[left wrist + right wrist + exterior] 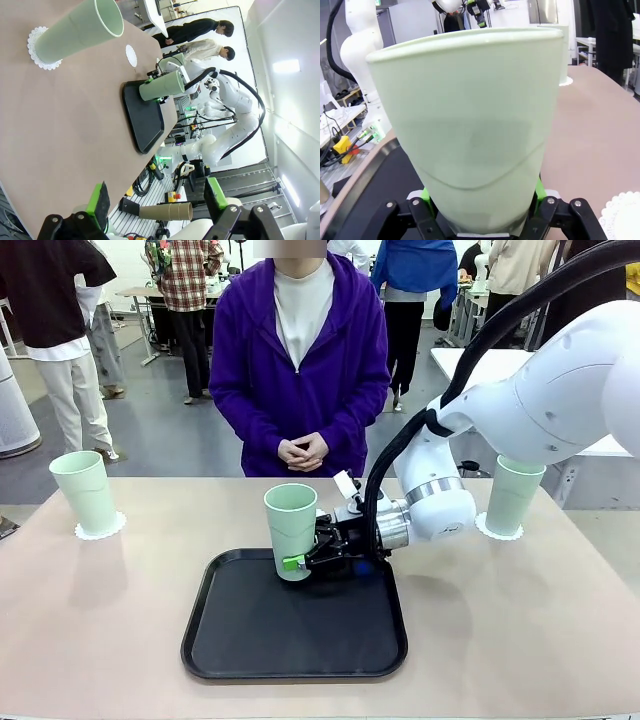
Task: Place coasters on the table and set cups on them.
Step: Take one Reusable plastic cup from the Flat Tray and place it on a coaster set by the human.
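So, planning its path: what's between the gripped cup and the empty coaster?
In the left wrist view, bare table separates the cup from the empty coaster.

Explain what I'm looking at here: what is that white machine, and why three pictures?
It is a robot with two white arms. One picture looks across the table at a person; the other two come from cameras on the wrists. The right gripper has closed on a green cup standing on the black tray. Two more cups stand on paper coasters. A third coaster lies bare. The left gripper is open, holding nothing.
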Tool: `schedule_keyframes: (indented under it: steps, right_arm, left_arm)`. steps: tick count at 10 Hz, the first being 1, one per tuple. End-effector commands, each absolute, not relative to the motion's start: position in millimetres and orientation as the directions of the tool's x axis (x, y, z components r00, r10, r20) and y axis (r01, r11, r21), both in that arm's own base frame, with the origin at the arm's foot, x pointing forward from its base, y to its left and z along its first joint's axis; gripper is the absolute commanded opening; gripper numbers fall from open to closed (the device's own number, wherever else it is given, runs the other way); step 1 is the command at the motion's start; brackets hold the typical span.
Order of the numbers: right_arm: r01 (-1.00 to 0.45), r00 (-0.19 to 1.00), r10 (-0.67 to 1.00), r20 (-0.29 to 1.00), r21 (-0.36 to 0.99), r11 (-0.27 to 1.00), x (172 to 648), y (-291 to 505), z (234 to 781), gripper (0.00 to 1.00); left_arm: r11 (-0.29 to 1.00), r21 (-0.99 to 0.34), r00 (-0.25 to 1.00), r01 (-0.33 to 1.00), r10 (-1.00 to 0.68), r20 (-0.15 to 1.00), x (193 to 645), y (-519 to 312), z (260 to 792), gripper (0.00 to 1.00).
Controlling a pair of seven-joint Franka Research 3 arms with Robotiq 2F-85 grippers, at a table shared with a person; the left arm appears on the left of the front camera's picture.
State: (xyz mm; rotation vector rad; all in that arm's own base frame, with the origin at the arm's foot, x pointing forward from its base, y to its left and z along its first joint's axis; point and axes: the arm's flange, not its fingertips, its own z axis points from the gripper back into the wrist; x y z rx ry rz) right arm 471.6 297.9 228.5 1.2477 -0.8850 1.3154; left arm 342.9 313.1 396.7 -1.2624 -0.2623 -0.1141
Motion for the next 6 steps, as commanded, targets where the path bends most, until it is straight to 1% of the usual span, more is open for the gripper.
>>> schedule_keyframes:
  steps: [1,3,6]
  right_arm:
    - [-0.982,0.132,0.207,0.969,0.156,-0.105,457.6,289.1,283.4,0.26]
    - [-0.988,0.11,0.207,0.972,0.131,-0.088,458.2,280.8,339.3,0.26]
    - [-0.989,0.113,0.228,0.967,0.132,-0.067,464.9,280.5,387.7,0.26]
  left_arm:
    - [0.306,-0.924,0.964,0.23,0.061,0.26,342.1,313.7,397.7,1.0]
    - [0.306,-0.924,0.964,0.23,0.061,0.26,342.1,313.7,397.7,1.0]
    - [0.306,-0.924,0.964,0.23,0.061,0.26,342.1,313.7,397.7,1.0]
